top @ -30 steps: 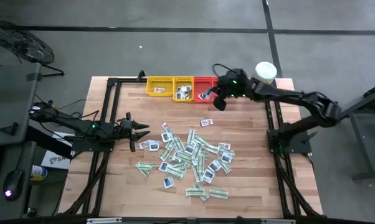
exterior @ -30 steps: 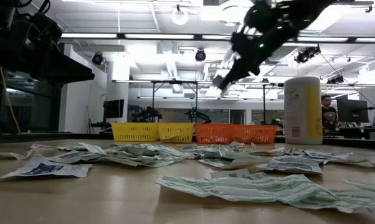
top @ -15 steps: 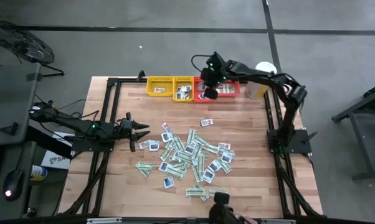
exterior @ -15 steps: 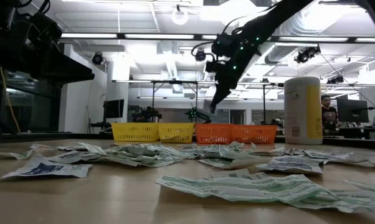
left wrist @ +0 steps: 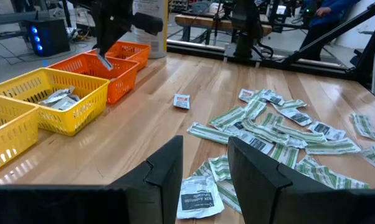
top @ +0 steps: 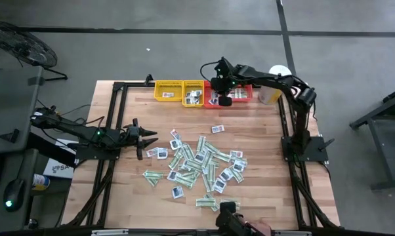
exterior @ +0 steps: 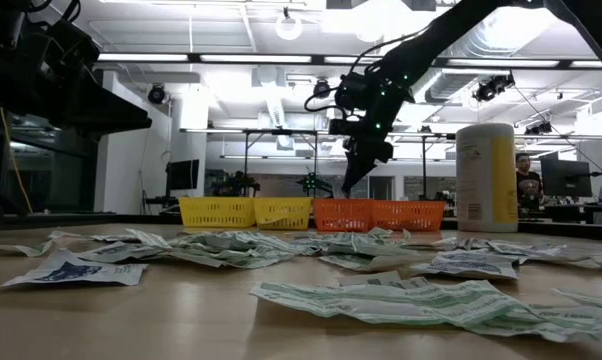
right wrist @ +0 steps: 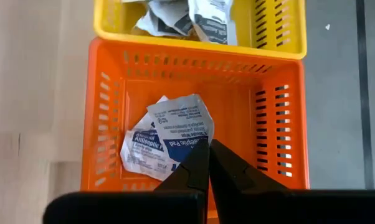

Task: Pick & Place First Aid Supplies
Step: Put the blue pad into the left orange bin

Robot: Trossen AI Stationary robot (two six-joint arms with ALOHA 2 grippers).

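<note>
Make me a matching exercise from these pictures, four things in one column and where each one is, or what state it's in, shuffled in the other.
Things:
1. right gripper
2. left gripper
3. canister
4. blue-centred packets

Places or states:
A. stands upright at the table's far right corner, beside the trays
B. lie in the orange tray
C. fingers apart, raised above the table at the left edge of the packet pile
D. fingers shut, above the orange tray

Pairs: 1-D, 2-C, 3-A, 4-B
</note>
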